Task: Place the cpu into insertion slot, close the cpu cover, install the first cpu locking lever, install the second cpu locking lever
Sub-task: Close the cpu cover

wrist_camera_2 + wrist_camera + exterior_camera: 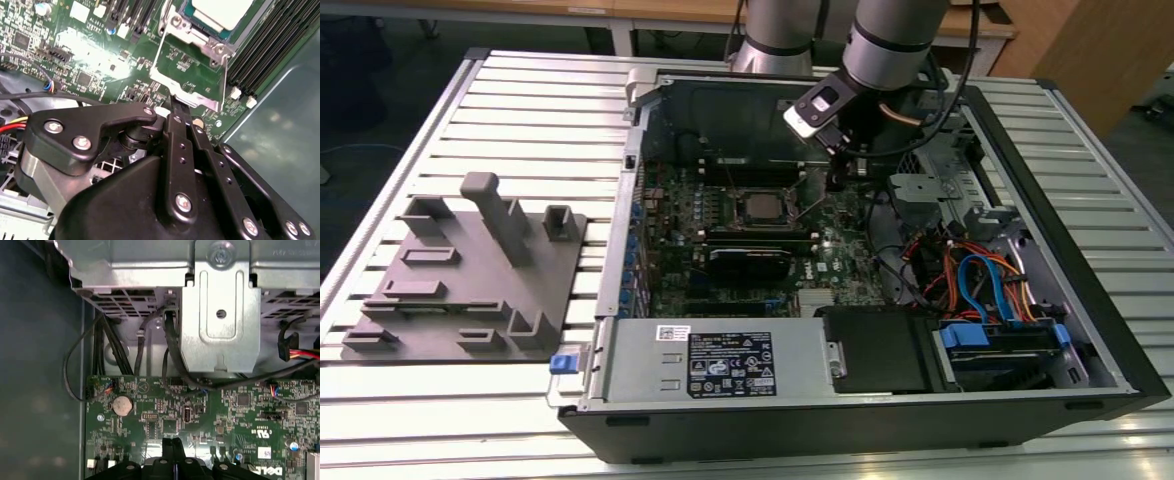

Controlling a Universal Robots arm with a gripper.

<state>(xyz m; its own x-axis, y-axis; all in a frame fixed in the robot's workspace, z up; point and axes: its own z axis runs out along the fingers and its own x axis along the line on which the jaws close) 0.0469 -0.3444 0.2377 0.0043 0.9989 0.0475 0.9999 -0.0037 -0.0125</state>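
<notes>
Tool (176, 102) fingers pressed together, tips against the free edge of the cpu cover (205, 101), which stands open. Cpu (220, 11) sits in the insertion slot (197, 37), toward the edge of the motherboard (90, 60) nearest the arm (767, 45).

A printed label (730, 364) marks the grey metal box (640, 372), white lettering (268, 471) the motherboard (150, 405).

1. The arm (897, 35) stands at the far side of the scene, slanting steeply down with its lower end toward the exterior view's left.
2. The wrist (861, 100) ends it, and the gripper (837, 178) points downward below.
3. The fingers (168, 447) lie pressed together (a thin seam between them in the first wrist view), the black linkages (200, 165) splayed behind.
</notes>
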